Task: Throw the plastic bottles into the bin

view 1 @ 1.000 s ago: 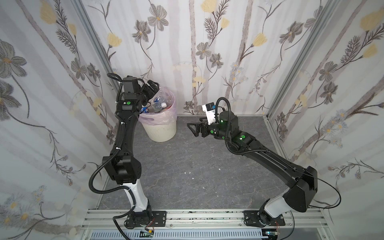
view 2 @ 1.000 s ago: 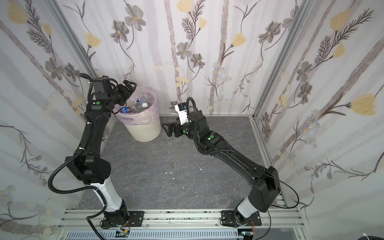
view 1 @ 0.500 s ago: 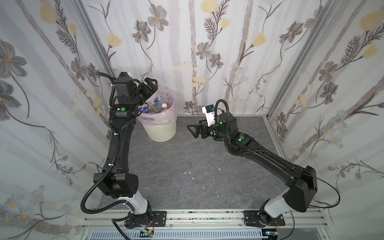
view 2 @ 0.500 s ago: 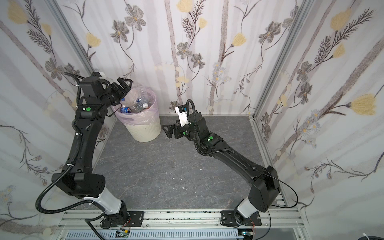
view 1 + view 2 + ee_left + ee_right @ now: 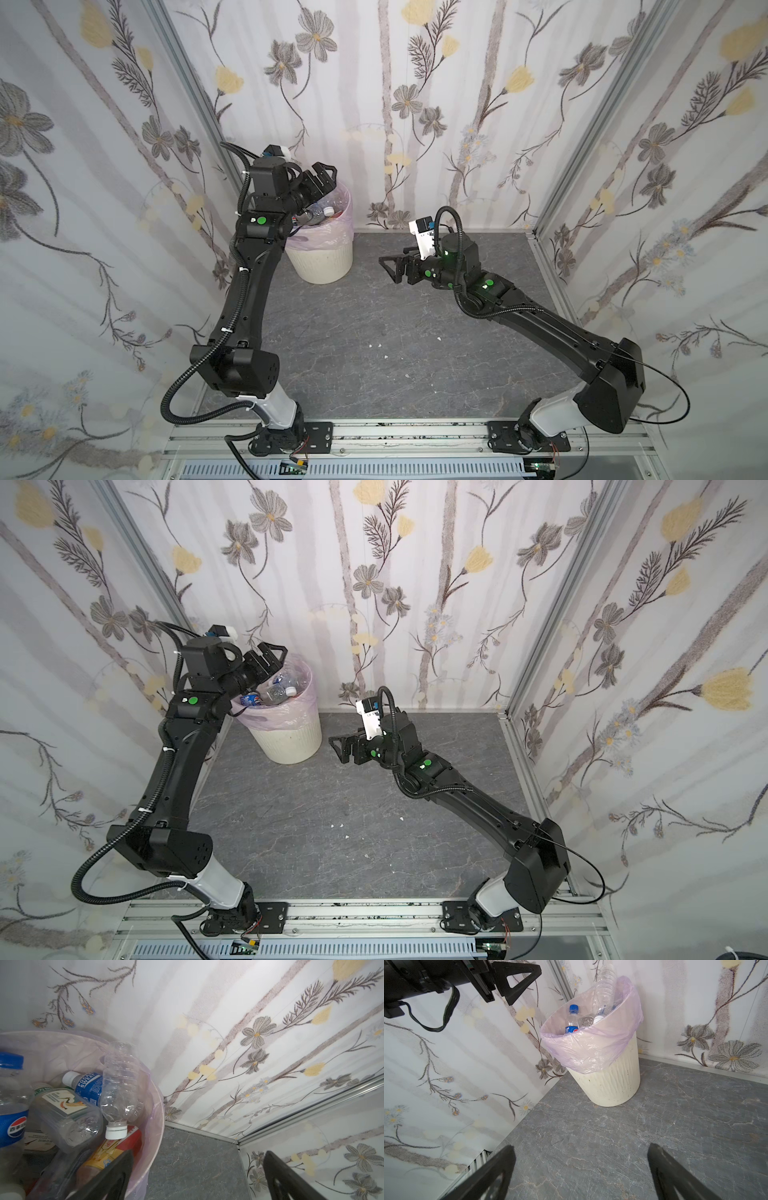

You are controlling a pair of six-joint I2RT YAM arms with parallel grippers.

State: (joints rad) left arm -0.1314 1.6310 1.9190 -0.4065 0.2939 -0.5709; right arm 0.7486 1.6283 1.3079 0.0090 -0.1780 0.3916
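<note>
The bin, cream-white and ribbed with a pink liner, stands in the back left corner. Several plastic bottles fill it to the top. The left wrist view shows a clear bottle standing cap down against the bin's rim, with a blue-labelled bottle and a Pepsi bottle behind it. My left gripper hangs open and empty just above the bin's near rim. My right gripper hovers open and empty over the floor, right of the bin.
Flowered walls close in the grey stone-patterned floor on three sides. A few small white scraps lie mid-floor. The metal rail with both arm bases runs along the front edge.
My left arm has changed pose, its elbow sinking toward the front, while its open gripper stays by the bin's top. The right arm has barely moved.
</note>
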